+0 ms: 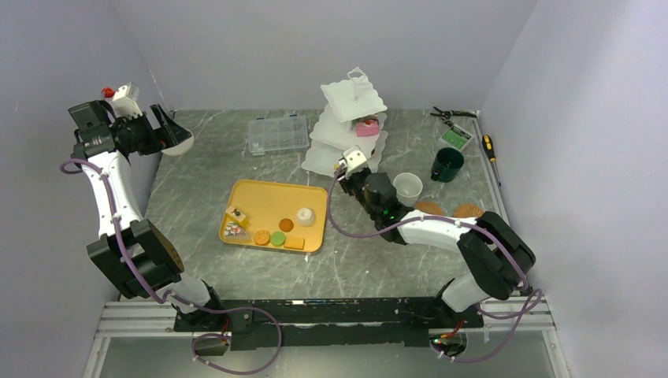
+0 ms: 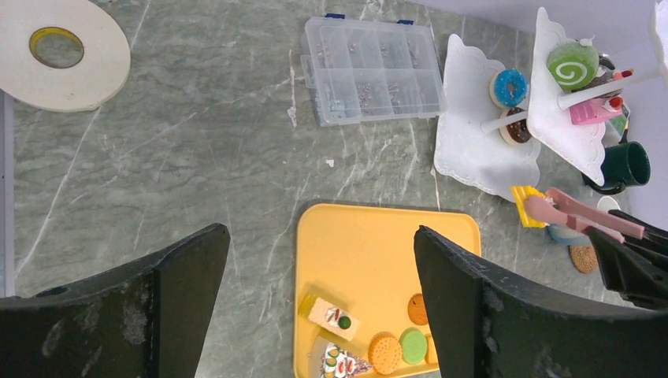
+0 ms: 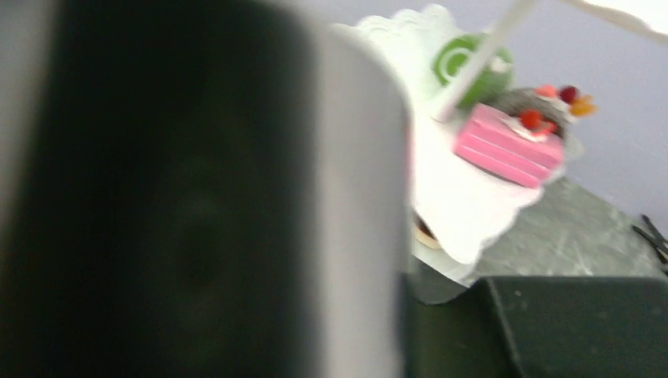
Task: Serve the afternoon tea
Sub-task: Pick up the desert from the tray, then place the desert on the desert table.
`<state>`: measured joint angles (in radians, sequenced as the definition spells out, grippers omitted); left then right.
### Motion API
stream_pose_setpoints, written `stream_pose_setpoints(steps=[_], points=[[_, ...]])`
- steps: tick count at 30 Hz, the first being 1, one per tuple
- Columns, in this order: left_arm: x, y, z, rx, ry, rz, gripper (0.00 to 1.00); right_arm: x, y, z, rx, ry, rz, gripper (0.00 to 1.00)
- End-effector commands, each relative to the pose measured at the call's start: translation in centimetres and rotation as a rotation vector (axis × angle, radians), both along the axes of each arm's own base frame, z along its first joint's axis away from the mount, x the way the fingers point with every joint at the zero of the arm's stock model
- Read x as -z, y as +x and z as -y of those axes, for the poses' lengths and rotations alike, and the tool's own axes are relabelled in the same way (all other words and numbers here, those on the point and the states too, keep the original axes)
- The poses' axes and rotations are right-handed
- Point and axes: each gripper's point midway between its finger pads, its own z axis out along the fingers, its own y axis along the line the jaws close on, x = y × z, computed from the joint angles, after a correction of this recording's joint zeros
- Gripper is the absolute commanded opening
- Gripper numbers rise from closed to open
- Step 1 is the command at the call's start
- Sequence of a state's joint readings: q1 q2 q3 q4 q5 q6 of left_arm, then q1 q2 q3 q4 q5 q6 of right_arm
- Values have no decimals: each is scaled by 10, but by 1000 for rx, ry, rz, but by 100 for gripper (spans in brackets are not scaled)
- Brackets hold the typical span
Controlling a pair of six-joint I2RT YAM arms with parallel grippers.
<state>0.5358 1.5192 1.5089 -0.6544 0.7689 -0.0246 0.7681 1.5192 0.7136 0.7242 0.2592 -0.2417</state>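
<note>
The white three-tier stand [image 1: 350, 118] stands at the back, bearing a blue donut [image 2: 509, 87], a green roll [image 2: 573, 64] and a pink cake slice [image 3: 508, 146]. My right gripper [image 1: 356, 175] is shut on the pink tongs [image 2: 583, 213] just in front of the stand's lowest tier, and a yellow pastry [image 2: 526, 206] sits at the tongs' tip. Several pastries lie on the yellow tray [image 1: 272, 201], among them a cake slice [image 2: 331, 315] and a round biscuit [image 2: 384, 353]. My left gripper [image 2: 319, 231] hangs open and empty, high at the far left.
A white mug [image 1: 408, 187] and a dark-green mug [image 1: 447, 164] stand right of the stand, with two cork coasters [image 1: 429, 208] nearby. A clear compartment box [image 1: 277, 134] lies at the back, a tape roll [image 2: 59, 51] at the far left, and pliers [image 1: 450, 115] and a screwdriver [image 1: 490, 147] at the back right.
</note>
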Motion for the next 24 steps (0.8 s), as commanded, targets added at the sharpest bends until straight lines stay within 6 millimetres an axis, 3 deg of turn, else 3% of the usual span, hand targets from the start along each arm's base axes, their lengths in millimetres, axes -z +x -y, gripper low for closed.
stream_pose_setpoints(steps=[1,9,24], points=[[-22,-4,7,20,-6,67,93,-47,9,33,119,126,120,35],[-27,-5,11,32,-9,96,93,-36,24,67,198,125,121,35],[-31,-4,13,51,-23,112,93,-12,50,69,223,154,113,35]])
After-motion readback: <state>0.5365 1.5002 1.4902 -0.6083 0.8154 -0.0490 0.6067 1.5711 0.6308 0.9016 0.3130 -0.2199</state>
